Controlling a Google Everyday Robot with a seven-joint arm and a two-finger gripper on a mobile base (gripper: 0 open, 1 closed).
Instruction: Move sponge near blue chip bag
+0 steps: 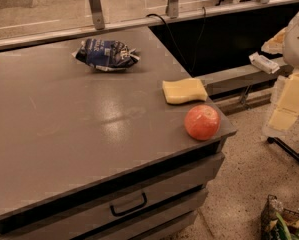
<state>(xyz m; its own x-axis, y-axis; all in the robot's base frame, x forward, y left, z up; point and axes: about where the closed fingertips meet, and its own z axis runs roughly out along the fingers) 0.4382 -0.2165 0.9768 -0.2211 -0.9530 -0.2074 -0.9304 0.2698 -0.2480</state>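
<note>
The apple (202, 122) is taken as the reference point here, since it's parked right at the near right corner of the grey tabletop (64, 134). The sponge (184, 90) is found just behind the apple and a touch to its left. It's laid flat, close to the tabletop's right edge. A thin strip of tabletop can be seen between the two, so they're near but not touching.

The blue chip bag (106, 54) is seen well away from the apple, far back and to the left, crumpled up near the rear edge of the tabletop. So the sponge and the bag are well apart, with a wide stretch of tabletop left between them.

The gripper (289, 104) is spotted off to the right of the apple, out past the tabletop's edge and over the floor. It's partly cut off by the side of the view and is kept well apart from the sponge. It's open.

Other stuff:
- A dark drawer handle (129, 205) is mounted on the cabinet front, below and left of the apple.
- A black cable (174, 34) is draped down behind the apple into the dark gap beside the tabletop.
- A flat white object (264, 63) is laid on a ledge up and to the right of the apple.
- A wire basket (284, 221) with something green in it is partly seen on the speckled floor, down and right of the apple.
</note>
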